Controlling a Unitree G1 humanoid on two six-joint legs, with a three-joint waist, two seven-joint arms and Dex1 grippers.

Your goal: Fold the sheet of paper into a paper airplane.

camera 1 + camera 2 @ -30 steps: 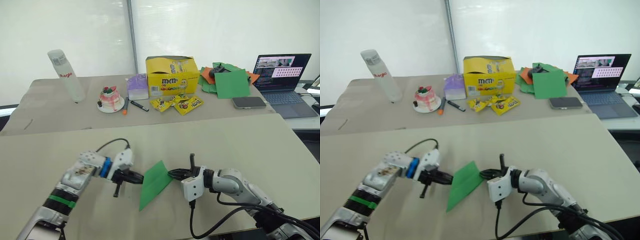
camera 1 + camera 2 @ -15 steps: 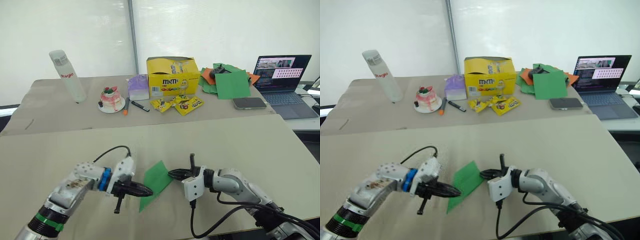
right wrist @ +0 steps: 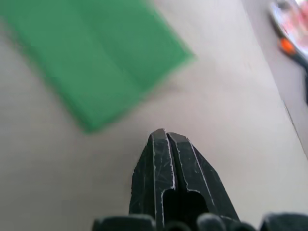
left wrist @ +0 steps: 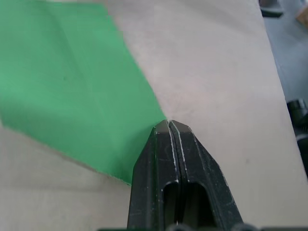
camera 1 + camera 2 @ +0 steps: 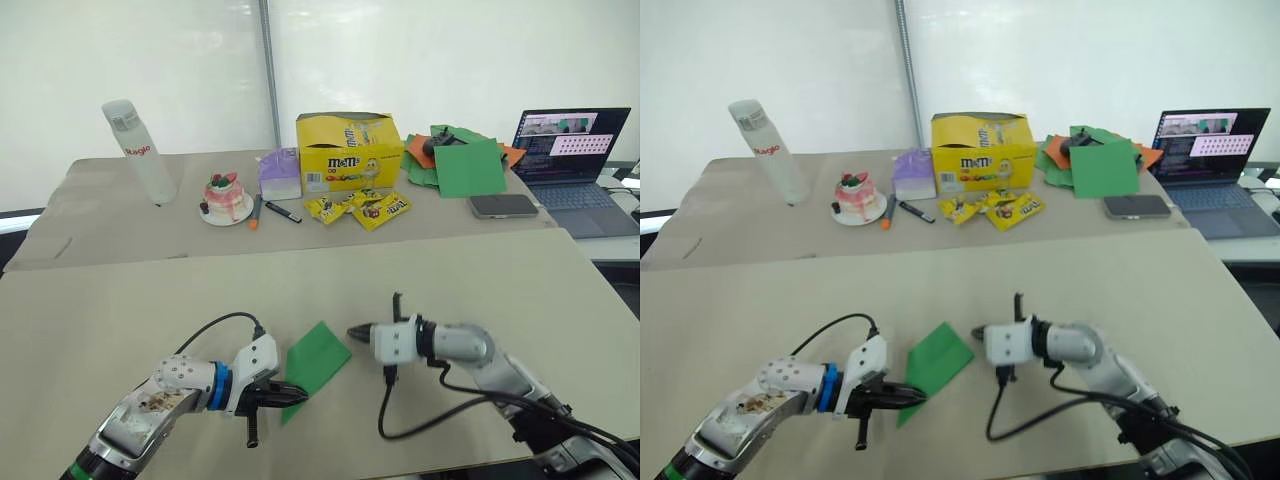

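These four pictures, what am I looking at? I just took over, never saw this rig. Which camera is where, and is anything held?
It is a two-armed humanoid robot. The two wide pictures come from its head, looking down over both arms. The two close ones come from cameras on the wrists, looking along each arm's black fingers. On the near table lies the sheet of paper, bright green and folded. The left gripper is shut with its tip at the paper's near corner; the right gripper is shut, just clear of the paper. Nothing is held. The far table carries a yellow candy box and a laptop.

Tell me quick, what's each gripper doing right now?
Left gripper: shut, tips at the edge of the sheet of paper, gripping nothing.
Right gripper: shut, empty, apart from the paper.
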